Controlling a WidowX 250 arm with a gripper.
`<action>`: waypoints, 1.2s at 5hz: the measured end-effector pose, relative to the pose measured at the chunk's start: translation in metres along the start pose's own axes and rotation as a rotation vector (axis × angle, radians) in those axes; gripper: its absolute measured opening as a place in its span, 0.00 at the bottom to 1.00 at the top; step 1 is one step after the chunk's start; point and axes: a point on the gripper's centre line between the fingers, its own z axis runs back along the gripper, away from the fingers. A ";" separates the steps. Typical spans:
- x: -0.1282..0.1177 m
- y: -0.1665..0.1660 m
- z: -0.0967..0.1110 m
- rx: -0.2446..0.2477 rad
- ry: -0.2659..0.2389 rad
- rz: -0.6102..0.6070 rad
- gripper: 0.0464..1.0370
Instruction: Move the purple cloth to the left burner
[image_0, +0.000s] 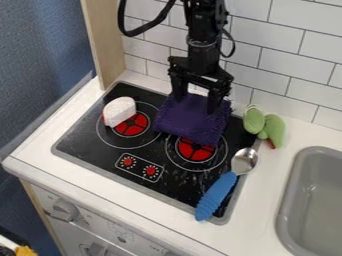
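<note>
On the far side of the stove, the purple cloth lies partly over the right burner, with its left corner beside the left burner. The gripper is above it, with its fingers wide apart and pointing down to the cloth — whether some fabric is caught, I cannot tell. So the main work is left: the cloth must be taken to the left and put down on its burner. A white toy occupies part of that place — perhaps it will hinder the laying.
</note>
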 end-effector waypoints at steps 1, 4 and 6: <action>-0.002 0.003 -0.007 0.024 -0.005 0.009 0.96; -0.032 0.002 -0.025 0.047 0.020 0.031 0.96; -0.072 0.004 -0.021 0.082 0.046 0.077 0.96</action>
